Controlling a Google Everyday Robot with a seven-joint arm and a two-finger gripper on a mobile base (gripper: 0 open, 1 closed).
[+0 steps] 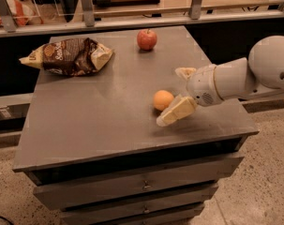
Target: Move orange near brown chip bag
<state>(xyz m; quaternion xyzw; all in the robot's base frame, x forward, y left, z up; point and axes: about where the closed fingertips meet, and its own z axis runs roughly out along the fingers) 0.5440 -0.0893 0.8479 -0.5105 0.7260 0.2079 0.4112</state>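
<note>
Count, this frame

- Tabletop [85, 125]: 1, grey, on a drawer unit
- Fruit: 2 in all. 1 orange [163, 100], right of centre on the near half; 1 red apple [146, 39], by the far edge
- Bags: 1 brown chip bag [69, 55], far left corner
- Loose items on top: 3 total
- Arm [230, 78]: 1, reaching in from the right
- Gripper [169, 96]: 1, at the orange's right side; 2 fingers [176, 111], spread apart, one farther back, one nearer and just beside the fruit
- Drawer pulls [144, 187] seen on the front: 2, one above the other
- Upright rail posts [86, 6] behind the table: 4
</note>
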